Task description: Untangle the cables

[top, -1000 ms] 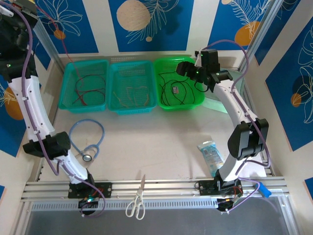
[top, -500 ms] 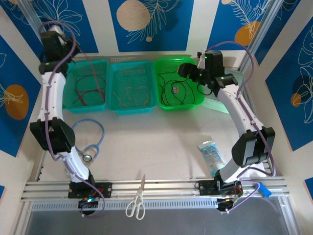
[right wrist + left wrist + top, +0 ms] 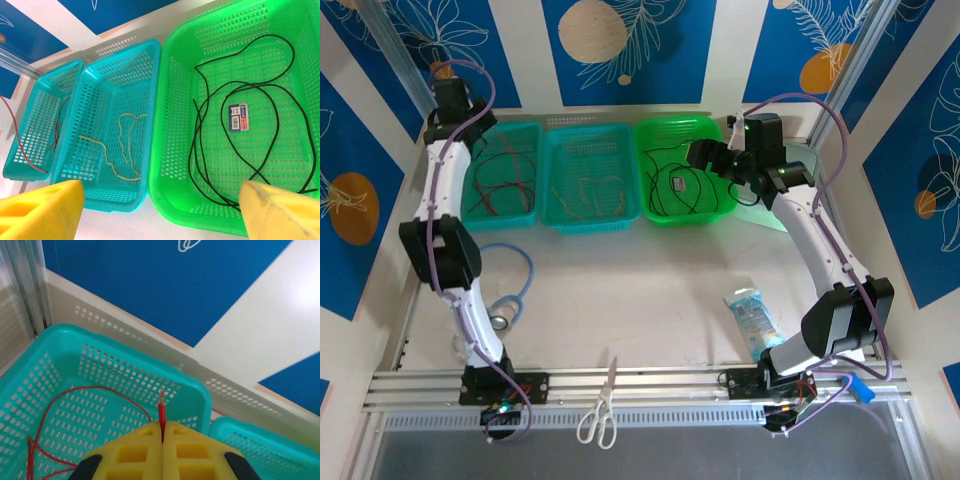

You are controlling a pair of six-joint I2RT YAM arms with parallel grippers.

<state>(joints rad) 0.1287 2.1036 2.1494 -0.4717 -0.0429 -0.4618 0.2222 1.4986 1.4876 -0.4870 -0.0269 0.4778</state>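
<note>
Top view: three baskets are lined up along the 12 o'clock edge of the table (image 3: 650,290): L teal basket (image 3: 460,215) at approx. 10 o'clock, mid teal basket (image 3: 552,222) at 12, green basket (image 3: 728,212) at approx. 1 o'clock, touching side by side.

L gripper (image 3: 162,427) is held over the 11 o'clock corner of the L teal basket. Its yellow pads are pressed together w/ the red cable (image 3: 162,411) pinched between them. A short stub pokes out toward 12 o'clock. From the pads a thin strand is seen arcing toward 9 o'clock and dropping onto the basket floor, where the rest is loosely curled.

R gripper (image 3: 160,212) is held above the green basket's 3 o'clock side, facing toward 9 o'clock. Its pads are spread wide apart, nothing between them.

Black cable (image 3: 272,127) is laid in big loose loops inside the green basket, around a white tag (image 3: 238,117). Tan cable (image 3: 122,145) is curled alone on the floor of the mid teal basket. Each colour is kept to its own basket.

Elsewhere on the table: stethoscope (image 3: 520,272) at 8 o'clock, scissors (image 3: 600,405) at 6 on the rail, packet (image 3: 752,312) at 4 o'clock.
</note>
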